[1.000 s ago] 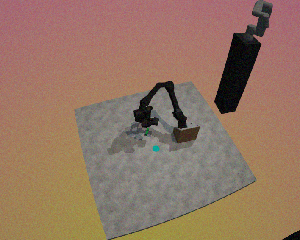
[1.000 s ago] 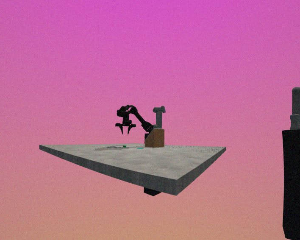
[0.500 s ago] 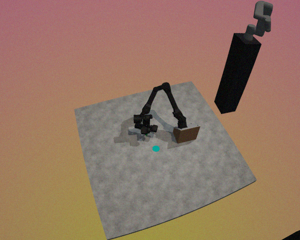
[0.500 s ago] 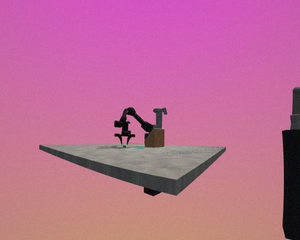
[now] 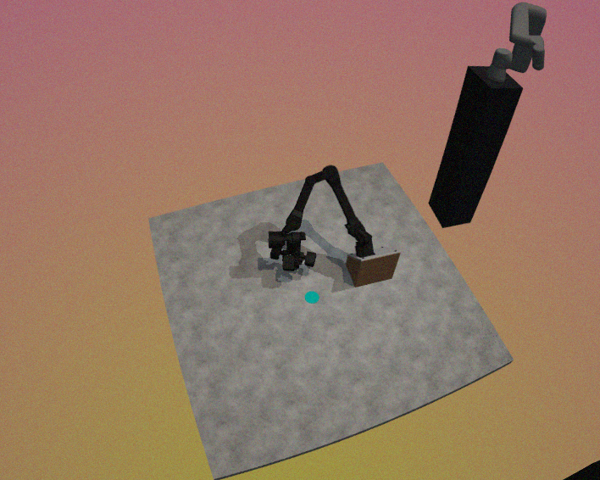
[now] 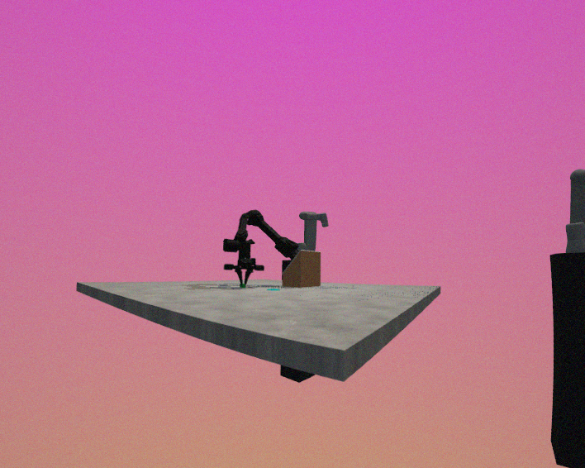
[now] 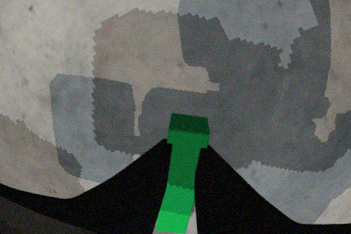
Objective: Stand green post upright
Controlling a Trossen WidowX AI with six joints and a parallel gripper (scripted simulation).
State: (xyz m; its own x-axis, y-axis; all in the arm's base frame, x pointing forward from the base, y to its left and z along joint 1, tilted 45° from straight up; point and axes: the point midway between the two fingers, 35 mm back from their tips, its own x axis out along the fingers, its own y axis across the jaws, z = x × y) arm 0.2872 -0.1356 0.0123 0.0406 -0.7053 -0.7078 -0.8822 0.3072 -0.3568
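The green post [image 7: 183,169] [image 6: 243,286] lies on its side at the level of the table top, seen lengthwise between the fingers in the wrist view. My gripper [image 7: 185,150] [image 6: 243,284] points down and is shut on the post, with a finger against each long side. In the top view the arm's wrist hides the post and fingertips. The cyan circle [image 5: 312,297] [image 6: 273,289] lies flat on the table, off to one side of the gripper. No part of the circle shows in the wrist view.
The grey mottled table [image 5: 341,361] [image 6: 282,312] carries a brown block [image 5: 375,270] [image 6: 310,269] beside the arm's base. A black pillar [image 5: 475,149] [image 6: 577,352] with a grey arm [image 5: 520,25] [image 6: 580,201] stands off the table. Arm shadows lie around the post.
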